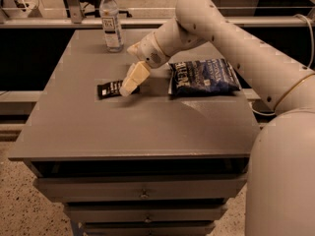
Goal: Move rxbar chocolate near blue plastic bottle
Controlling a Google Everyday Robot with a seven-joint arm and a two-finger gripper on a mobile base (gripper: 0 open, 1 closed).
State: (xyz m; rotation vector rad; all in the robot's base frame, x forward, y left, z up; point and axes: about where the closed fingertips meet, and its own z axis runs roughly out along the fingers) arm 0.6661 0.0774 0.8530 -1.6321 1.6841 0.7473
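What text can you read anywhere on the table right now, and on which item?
Nothing can be quoted with confidence.
Bag: large white lettering, too blurred to read.
Bar: white lettering, too small to read.
Bottle: dark print on the label, unreadable.
Tool: no text visible; it is at the bar's right end.

Cream pincer (129,85) at black rxbar chocolate (108,89)

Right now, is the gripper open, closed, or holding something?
Gripper: down at the right end of the rxbar chocolate; whether it is open, closed or gripping cannot be told.
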